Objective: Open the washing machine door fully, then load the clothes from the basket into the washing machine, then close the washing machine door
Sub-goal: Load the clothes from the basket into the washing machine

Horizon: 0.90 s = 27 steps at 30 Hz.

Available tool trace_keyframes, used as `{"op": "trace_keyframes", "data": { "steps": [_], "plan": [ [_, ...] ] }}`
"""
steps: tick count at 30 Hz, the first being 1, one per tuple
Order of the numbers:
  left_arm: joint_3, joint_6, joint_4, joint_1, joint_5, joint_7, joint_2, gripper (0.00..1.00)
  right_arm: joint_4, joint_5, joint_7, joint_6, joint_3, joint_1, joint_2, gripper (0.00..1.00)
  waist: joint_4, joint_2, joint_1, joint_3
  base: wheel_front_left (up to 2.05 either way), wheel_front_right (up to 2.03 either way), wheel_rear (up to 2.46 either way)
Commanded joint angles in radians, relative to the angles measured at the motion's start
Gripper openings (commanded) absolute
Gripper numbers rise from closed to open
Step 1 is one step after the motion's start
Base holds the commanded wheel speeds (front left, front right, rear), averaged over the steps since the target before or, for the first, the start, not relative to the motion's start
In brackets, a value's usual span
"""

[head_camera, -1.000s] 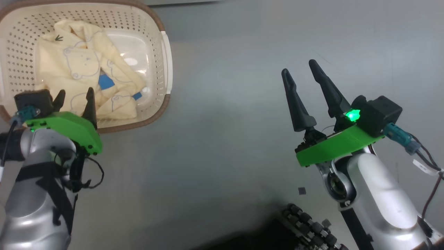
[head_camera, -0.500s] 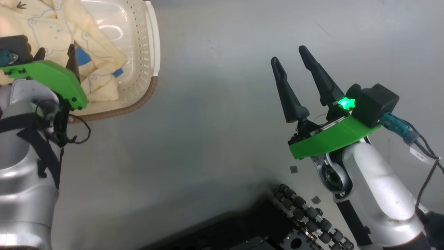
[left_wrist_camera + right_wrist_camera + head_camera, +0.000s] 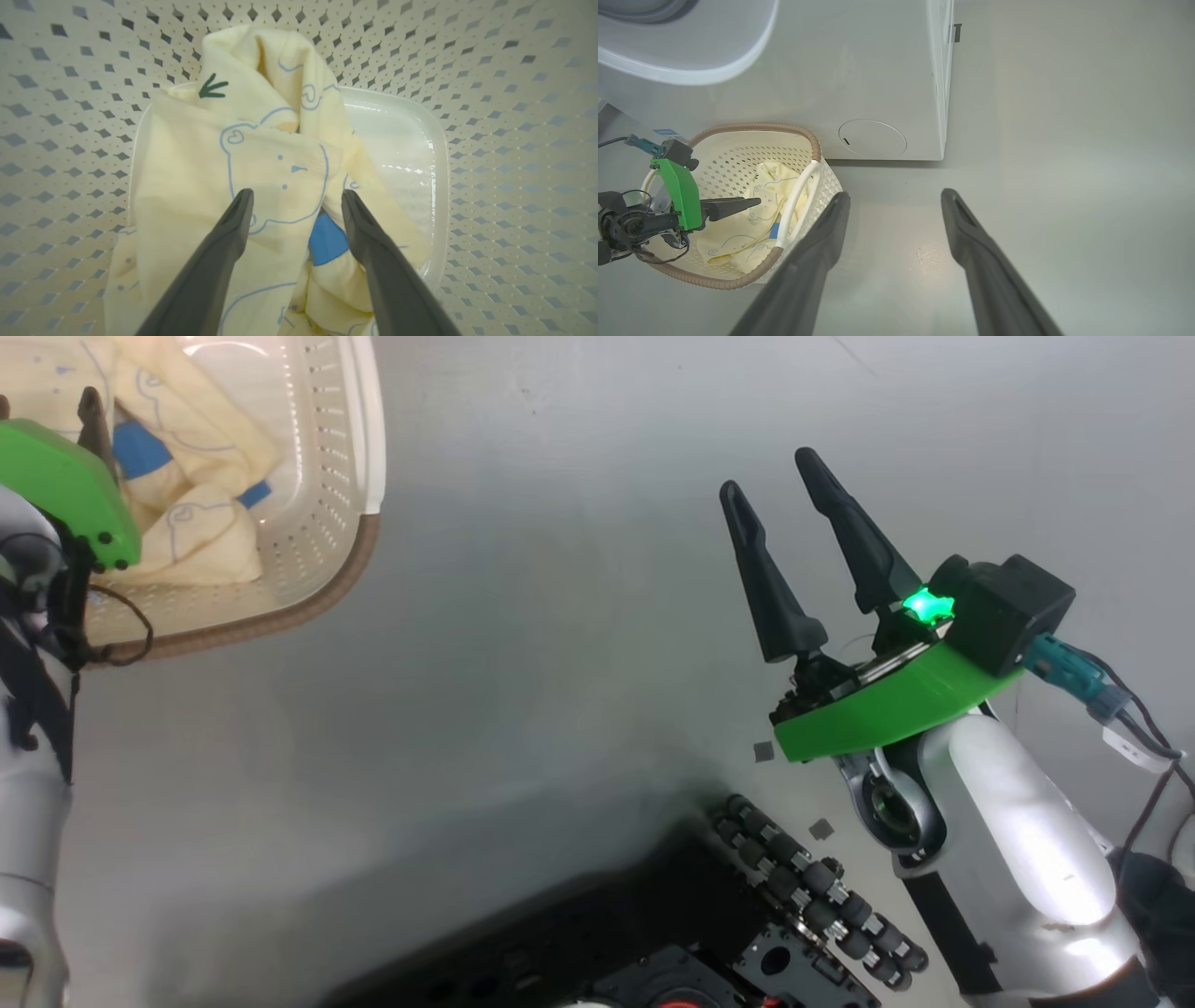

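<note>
1. The left gripper (image 3: 297,193) hung over the clothes (image 3: 261,158) lying in the basket (image 3: 514,140), fingers spread wide, holding nothing.
2. The right gripper (image 3: 766,471) hovered above the floor (image 3: 560,616), fingers wide, empty.
3. The basket stood just beside the washing machine (image 3: 878,70).

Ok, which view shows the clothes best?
Left wrist view: the clothes sit close, bear drawing and blue patch clear. Head view crops them at its edge; right wrist view shows them small, far off.
</note>
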State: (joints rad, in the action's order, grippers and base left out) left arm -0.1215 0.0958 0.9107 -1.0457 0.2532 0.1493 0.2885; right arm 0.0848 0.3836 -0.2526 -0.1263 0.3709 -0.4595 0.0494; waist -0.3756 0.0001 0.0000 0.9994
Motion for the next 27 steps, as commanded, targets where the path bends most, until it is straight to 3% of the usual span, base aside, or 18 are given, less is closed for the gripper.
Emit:
{"op": "trace_keyframes", "data": {
  "steps": [1, 14, 27],
  "plan": [
    [0.003, 0.001, -0.005, 0.0, -0.012, -0.008, 0.049, 1.0, -0.028, 0.006, -0.009, -0.004, 0.017, 0.031, 0.001, 1.0, -0.008, -0.0001, 0.0, 0.01, 0.0, 0.0, 0.0],
    [-0.027, 0.011, 0.064, -0.06, -0.026, -0.021, 0.112, 1.0, -0.037, 0.005, -0.009, -0.004, 0.026, 0.046, 0.001, 1.0, -0.027, -0.0001, 0.0, 0.038, 0.0, 0.0, 0.0],
    [-0.064, 0.019, 0.142, -0.142, -0.02, -0.025, 0.086, 1.0, -0.043, -0.019, -0.009, -0.004, 0.004, 0.072, 0.001, 1.0, -0.008, -0.0001, 0.0, 0.061, 0.0, 0.0, 0.0]
  ]
}}
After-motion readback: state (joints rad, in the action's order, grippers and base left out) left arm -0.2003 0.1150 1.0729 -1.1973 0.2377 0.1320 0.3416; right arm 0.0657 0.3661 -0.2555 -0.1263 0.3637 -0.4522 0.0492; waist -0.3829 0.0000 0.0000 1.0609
